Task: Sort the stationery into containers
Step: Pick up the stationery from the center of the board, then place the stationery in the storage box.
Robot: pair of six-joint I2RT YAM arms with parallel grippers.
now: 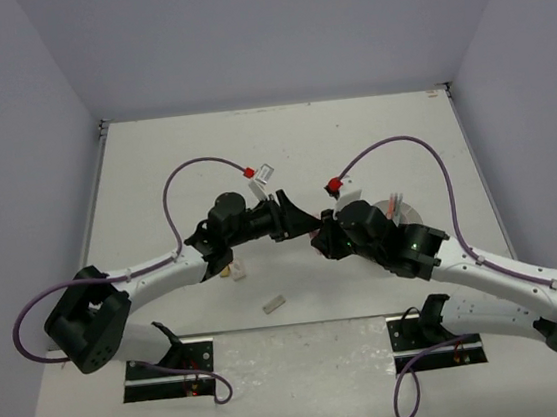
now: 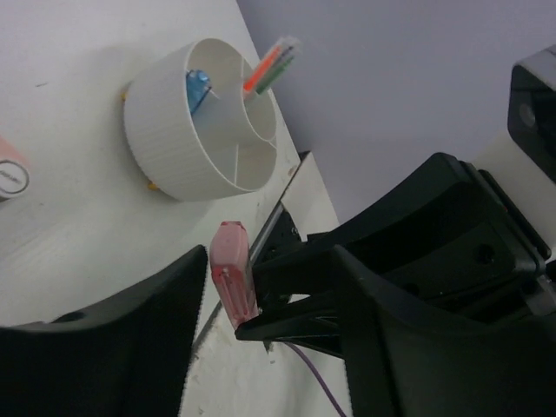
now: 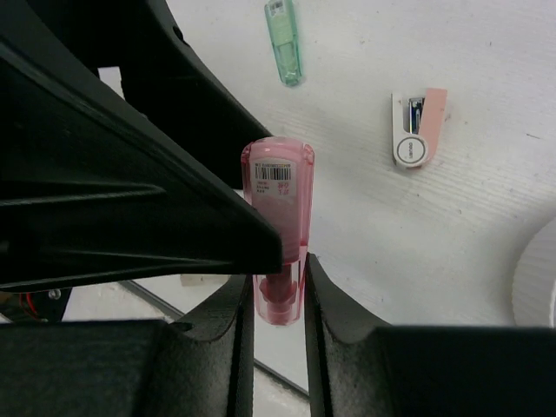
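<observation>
Pinching the lower end of a pink piece (image 3: pixel 280 200), the right gripper (image 3: pixel 278 282) has its two fingers pressed against the piece's sides and holds it upright above the table (image 1: pixel 351 140), off to one side of the organizer (image 2: pixel 165 130). A barcode label faces the right wrist camera. The left gripper (image 2: pixel 274 278) is spread, with one black finger on each side of the same pink piece. The gap between them is much wider than the piece, and whether either finger touches it cannot be told.

From the left wrist, the organizer shows as a round white cup with inner dividers. A blue item (image 2: pixel 197 87) sits in one compartment, and orange and green pens (image 2: pixel 271 65) stick out of another. The right wrist view catches only a sliver of the organizer's rim at its right edge. It does show two things on the table beyond the pink piece, away from the organizer: a green piece (image 3: pixel 285 35) and a white-and-pink item (image 3: pixel 417 130).

In the top view the two grippers meet just left of the organizer, which is mostly hidden behind the right arm. This view also shows a small grey block (image 1: pixel 273 304) lying farther left of the organizer, towards the arm bases.
</observation>
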